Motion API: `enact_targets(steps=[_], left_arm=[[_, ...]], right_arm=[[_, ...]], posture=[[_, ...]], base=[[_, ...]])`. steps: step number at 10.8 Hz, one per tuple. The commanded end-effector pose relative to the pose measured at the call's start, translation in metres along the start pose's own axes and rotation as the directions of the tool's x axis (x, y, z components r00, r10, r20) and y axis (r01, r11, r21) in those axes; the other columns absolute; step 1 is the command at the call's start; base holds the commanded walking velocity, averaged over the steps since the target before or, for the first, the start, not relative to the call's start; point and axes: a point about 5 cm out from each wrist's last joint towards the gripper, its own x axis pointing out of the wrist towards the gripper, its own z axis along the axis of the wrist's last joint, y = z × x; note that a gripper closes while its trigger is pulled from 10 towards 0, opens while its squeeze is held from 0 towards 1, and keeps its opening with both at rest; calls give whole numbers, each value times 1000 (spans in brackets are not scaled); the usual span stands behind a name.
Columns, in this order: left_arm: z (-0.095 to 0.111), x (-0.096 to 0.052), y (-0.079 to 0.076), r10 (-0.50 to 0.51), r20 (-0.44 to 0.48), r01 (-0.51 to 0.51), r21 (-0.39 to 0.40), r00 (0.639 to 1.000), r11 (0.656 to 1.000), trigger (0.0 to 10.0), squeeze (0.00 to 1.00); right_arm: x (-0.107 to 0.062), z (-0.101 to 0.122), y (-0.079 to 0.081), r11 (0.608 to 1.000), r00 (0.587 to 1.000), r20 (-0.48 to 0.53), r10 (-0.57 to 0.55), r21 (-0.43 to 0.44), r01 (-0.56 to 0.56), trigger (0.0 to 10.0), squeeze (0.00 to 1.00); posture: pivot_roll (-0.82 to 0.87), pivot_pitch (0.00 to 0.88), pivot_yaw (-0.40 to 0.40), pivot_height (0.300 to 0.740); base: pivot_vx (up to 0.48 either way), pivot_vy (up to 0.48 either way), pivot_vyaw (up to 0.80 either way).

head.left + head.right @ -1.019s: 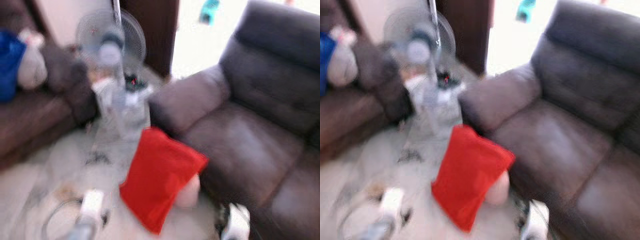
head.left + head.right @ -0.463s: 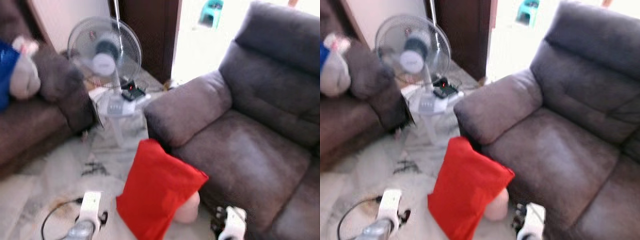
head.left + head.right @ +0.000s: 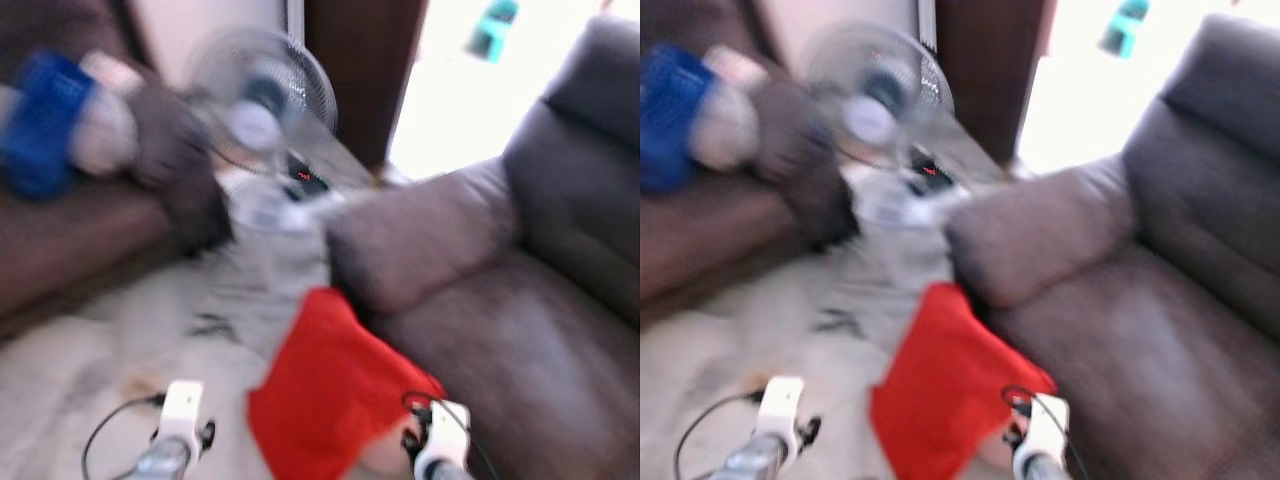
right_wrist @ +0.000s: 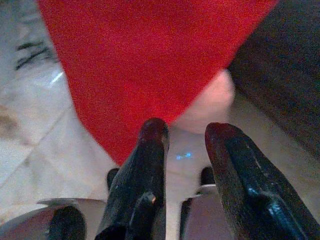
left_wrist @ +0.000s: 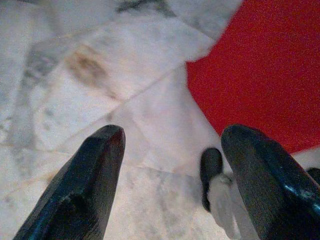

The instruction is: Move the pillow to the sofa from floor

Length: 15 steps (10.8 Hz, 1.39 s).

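Sofa (image 3: 520,290): large, dark grey-brown, on the robot's right; its padded arm points toward the middle of the room, seat and back run off to the right. Blurred in both eye views.
Second sofa (image 3: 80,230): dark brown, on the left; a blue thing (image 3: 40,120) and a pale stuffed shape (image 3: 105,140) sit on it, too blurred to name.
Floor (image 5: 100,90): pale marble tile with grey veins and one brownish stain; the thin black cable (image 3: 110,425) seen against it is the left gripper's own.
Fan (image 3: 262,100): standing fan with a round cage, between the two sofas, in front of a dark wooden door frame.
Pillow (image 3: 335,395): red, on the floor, leaning against the front of the sofa just below its arm; a pale pink rounded part (image 4: 210,102) shows under its lower edge by the sofa base.
Left gripper (image 5: 172,150): low over bare floor, fingers (image 5: 95,165) spread wide apart, holding nothing; the pillow's corner lies just beyond one fingertip, not touching.
Right gripper (image 4: 185,135): low, aimed at the pillow's lower edge; fingers (image 4: 150,145) parted by a narrow gap, nothing between them; whether the tips touch the cloth cannot be told.
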Motion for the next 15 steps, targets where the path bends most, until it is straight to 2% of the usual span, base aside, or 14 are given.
enact_targets(steps=[1, 4, 5, 6, 7, 11, 15], left_arm=[[-2, 0, -7, -13, -11, 13, 6, 1000, 1000, 10000, 0], [-2, 0, -7, -17, -9, 17, 10, 1000, 1000, 10000, 0], [-2, 0, -7, -18, -10, 18, 10, 1000, 1000, 10000, 0], [-2, 0, -8, -18, -10, 18, 11, 1000, 1000, 10000, 0], [-2, 0, -8, -19, -10, 19, 12, 1000, 1000, 10000, 0], [-1, 0, -8, -20, -9, 20, 16, 1000, 1000, 10000, 0], [0, 0, -8, -19, -5, 19, 12, 1000, 1000, 10000, 0]], right_arm=[[-2, -6, -11, 999, 999, -27, -40, 16, 40, 10000, 0], [2, 14, -16, 998, 999, -4, -52, 18, 52, 10000, 0], [2, 16, -20, 998, 998, -7, -57, 34, 58, 10000, 0], [0, 12, -27, 998, 998, -9, -63, -4, 63, 10000, 0], [-2, 8, -31, 997, 998, -17, -68, 20, 69, 10000, 0], [-6, -3, -41, 996, 996, -34, -81, 23, 81, 10000, 0], [-5, -3, -37, 997, 997, -36, -72, 27, 73, 10000, 0]], posture=[[19, 46, -19, 740], [21, 43, -21, 740], [19, 43, -20, 740], [21, 41, -21, 740], [22, 40, -20, 740], [21, 37, -18, 740], [21, 38, -20, 740]], base=[[0, 0, 0], [0, 0, 0], [0, 0, -800], [0, 0, 0], [0, 0, 0], [0, 0, 0], [262, 0, -130]])
